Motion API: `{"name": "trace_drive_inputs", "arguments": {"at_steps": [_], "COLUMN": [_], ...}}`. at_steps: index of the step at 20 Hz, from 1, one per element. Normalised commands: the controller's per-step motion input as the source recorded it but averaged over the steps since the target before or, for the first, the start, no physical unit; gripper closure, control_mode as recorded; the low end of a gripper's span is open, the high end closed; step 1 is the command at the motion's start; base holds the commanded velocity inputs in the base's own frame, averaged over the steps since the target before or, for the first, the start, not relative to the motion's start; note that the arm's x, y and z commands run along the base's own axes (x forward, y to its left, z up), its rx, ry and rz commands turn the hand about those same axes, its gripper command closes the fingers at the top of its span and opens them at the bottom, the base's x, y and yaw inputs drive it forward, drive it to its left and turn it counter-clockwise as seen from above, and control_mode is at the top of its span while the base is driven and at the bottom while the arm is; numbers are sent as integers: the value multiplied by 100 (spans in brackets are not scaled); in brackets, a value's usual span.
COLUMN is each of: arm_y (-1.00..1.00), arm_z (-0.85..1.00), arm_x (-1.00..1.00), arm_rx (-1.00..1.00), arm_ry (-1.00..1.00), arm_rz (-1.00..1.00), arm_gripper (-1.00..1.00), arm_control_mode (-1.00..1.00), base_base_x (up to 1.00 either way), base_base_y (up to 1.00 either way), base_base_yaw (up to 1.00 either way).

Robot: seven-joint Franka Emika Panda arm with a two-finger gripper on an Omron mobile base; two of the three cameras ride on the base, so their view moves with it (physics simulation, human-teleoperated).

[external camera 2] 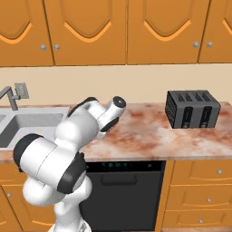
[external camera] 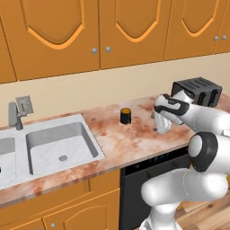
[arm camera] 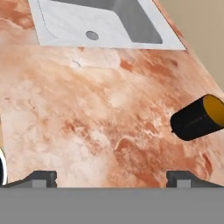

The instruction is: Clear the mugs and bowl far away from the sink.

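Black mug (arm camera: 197, 117) with the orange inside sits off to the right of my jaws in the hand view, well ahead of the right fingertip (arm camera: 178, 178) and outside the gap between the tips. From the left base view the same mug (external camera: 125, 115) stands upright on the counter, between the sink (external camera: 54, 148) and my gripper (external camera: 161, 127), nearer the back wall than the front edge. Gripper hangs over bare counter, apart from the mug.

Counter (external camera: 130, 141) is reddish-pink marbled stone. Sink basin is pale grey-white, with a grey faucet (external camera: 15, 115) behind it. Orange wooden cabinets (external camera 2: 90, 31) above, cream wall behind. A black toaster (external camera 2: 192, 109) stands at the far right of the counter; a dark dishwasher front (external camera 2: 129, 190) sits below the counter edge.

Jaws spread wide, as far apart as I see them go; nothing between them, touching nothing.
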Motion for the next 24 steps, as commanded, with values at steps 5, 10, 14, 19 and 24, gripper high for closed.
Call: {"name": "trace_drive_inputs", "arguments": {"at_steps": [5,10,14,19,24], "arm_y": [-7,51,63,48,13], "arm_z": [0,-10,-6,-4,-5], "arm_x": [59,46,59,45,20], "arm_rx": [1,0,0,-2,-4], "arm_ry": [1,0,1,7,13], "arm_rz": [10,-11,-32,-43,-49], "arm_gripper": [-100,-100,-100,-100,-100], "arm_control_mode": [-100,-100,-100,-100,-100], "base_base_x": [0,0,0,0,0], "base_base_y": [0,0,0,0,0], "base_base_yaw": [0,0,0,0,0]}}
